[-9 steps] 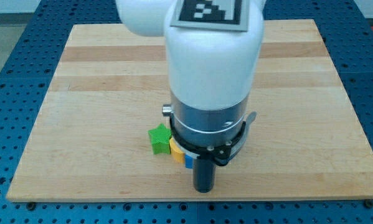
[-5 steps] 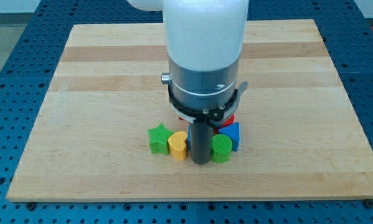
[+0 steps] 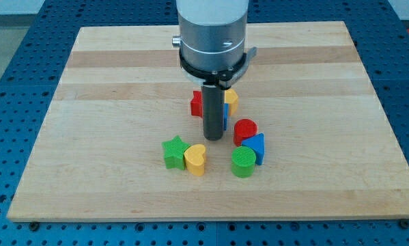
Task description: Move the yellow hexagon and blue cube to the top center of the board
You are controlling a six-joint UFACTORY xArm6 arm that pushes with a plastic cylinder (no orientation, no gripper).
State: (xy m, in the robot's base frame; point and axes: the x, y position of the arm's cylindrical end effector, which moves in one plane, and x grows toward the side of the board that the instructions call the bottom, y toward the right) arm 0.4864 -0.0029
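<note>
On the board (image 3: 108,82), my tip (image 3: 212,139) touches blue cube (image 3: 224,117), yellow hexagon (image 3: 231,100) behind.

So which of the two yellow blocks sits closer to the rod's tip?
The yellow block peeking out at the rod's right, just above my tip. The yellow heart lies apart, beside the green star.
</note>
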